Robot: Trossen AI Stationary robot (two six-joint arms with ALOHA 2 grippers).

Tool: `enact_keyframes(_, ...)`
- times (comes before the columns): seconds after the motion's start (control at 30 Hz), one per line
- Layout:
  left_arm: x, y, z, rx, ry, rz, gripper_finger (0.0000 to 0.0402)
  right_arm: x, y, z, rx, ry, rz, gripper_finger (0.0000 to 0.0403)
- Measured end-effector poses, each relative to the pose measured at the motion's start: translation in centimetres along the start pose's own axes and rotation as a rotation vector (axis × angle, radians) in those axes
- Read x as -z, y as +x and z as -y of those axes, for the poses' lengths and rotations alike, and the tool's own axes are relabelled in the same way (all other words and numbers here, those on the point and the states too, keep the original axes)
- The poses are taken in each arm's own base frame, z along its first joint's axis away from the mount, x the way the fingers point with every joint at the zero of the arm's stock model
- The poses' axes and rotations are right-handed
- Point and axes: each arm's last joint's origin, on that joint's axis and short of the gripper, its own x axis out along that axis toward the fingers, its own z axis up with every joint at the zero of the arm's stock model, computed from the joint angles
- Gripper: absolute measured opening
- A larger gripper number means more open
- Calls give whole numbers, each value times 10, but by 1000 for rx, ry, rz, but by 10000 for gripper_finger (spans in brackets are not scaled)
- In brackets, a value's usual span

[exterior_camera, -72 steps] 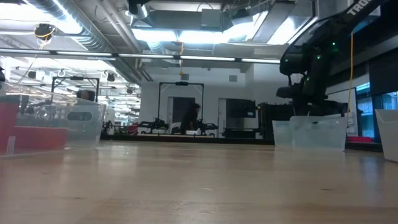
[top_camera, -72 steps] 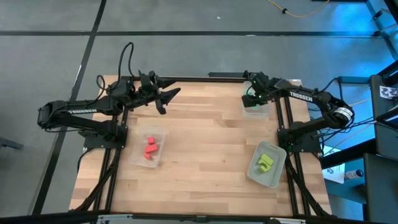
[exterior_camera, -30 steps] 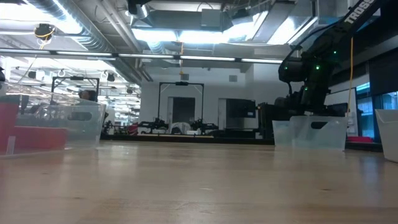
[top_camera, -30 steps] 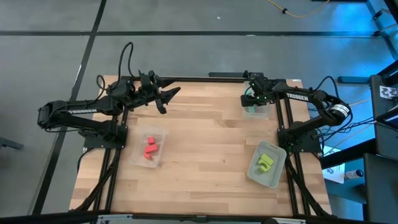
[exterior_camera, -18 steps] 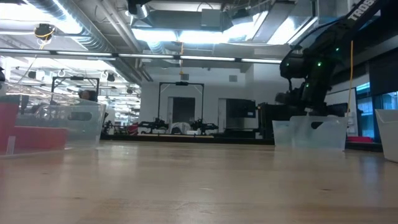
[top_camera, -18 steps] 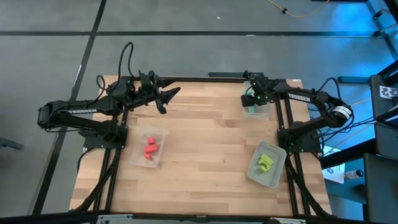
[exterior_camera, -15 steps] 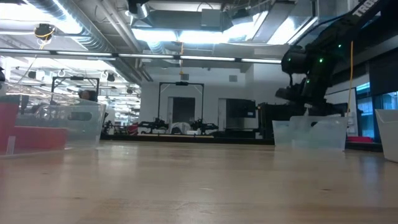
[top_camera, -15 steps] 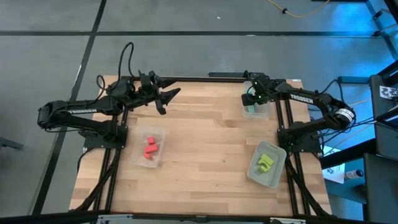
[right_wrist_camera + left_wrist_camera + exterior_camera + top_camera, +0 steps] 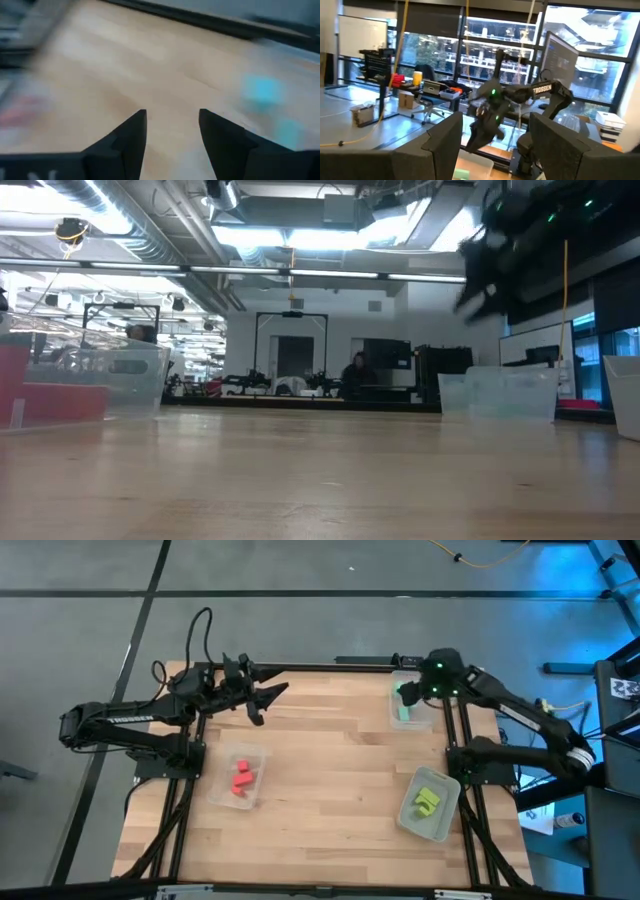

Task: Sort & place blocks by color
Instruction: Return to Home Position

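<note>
Brand lettering "TROSSEN", white on dark, stands on the left arm (image 9: 130, 720) outside the left edge of the counter (image 9: 330, 770). Same "TROSSEN" lettering stands on the right arm (image 9: 543, 89), read from the left wrist view. Marker tag (image 9: 625, 688) beyond the right edge: illegible.

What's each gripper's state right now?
Left gripper: open, empty, over the table's far-left edge.
Right gripper: open, empty, above the far-right clear tray.

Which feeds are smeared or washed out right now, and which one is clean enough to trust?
Right wrist view: heavy motion smear past the open right gripper; table and teal blocks are streaks. Low view: right arm blurred at upper right, ceiling lights glaring. Left wrist view: bright windows backlight the blurred right arm. High view: clean, trust it.
</note>
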Motion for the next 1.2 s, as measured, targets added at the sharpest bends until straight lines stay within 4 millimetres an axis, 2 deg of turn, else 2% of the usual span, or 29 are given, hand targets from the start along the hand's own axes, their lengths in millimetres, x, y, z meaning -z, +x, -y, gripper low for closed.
enact_keyframes(0.23, -1, 0, 4, 147, -36, -10, 221, -12, -51, -48, -642, -241, 265, 185)
enact_keyframes(0.37, -2, 0, 5, 171, -66, -7, 221, -16, -77, -71, -866, -420, 451, 185)
enact_keyframes(0.5, -2, 0, 5, 156, -73, -5, 221, -17, -88, -80, -933, -520, 570, 184)
enact_keyframes(0.9, -1, -1, 8, 157, -87, -7, 221, -13, -89, -87, -985, -500, 534, 185)
enact_keyframes(1.2, 1, -4, 23, 205, -110, -18, 220, -11, -89, -91, -1011, -495, 512, 184)
